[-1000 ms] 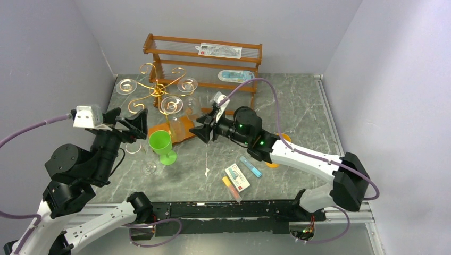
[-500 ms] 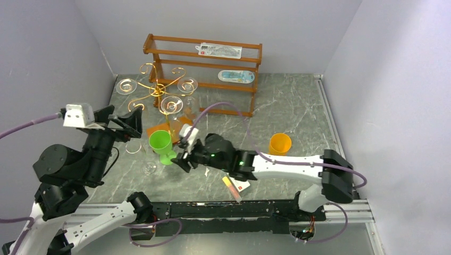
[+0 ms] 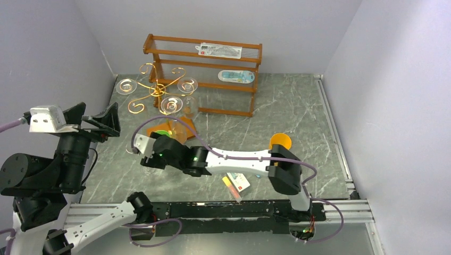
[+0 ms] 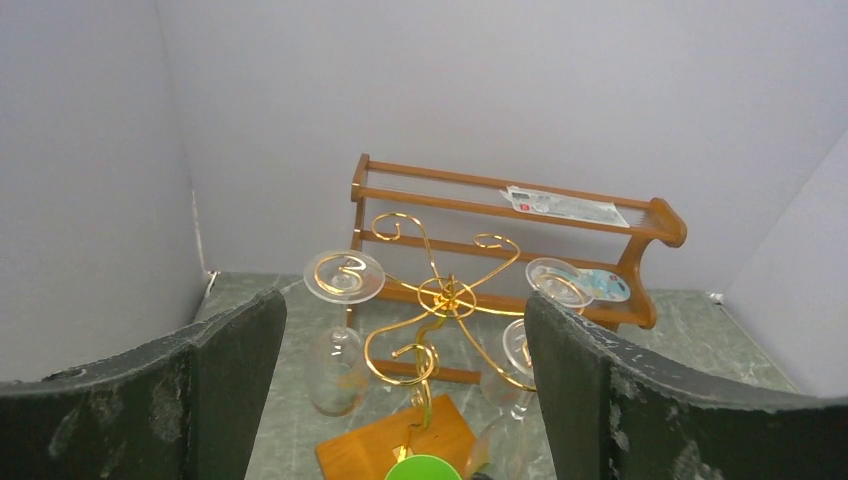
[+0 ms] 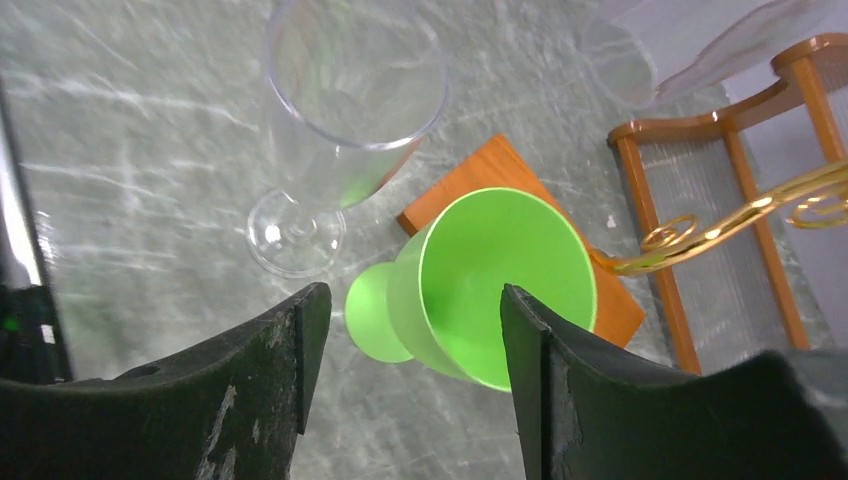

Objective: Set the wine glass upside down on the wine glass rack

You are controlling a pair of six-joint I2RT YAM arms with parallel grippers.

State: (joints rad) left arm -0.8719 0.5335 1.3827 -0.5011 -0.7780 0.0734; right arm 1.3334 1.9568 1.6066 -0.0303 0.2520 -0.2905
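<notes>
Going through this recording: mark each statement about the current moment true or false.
1. The right gripper is open. True.
2. The left gripper holds a glass. False: it is open and empty.
3. The wine glass beside the green goblet lies on its side. False: it stands upright on the table.
4. Clear glasses hang upside down on the wine glass rack. True.

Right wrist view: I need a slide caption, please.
Open right end effector framing a green goblet beside a standing clear wine glass.
</notes>
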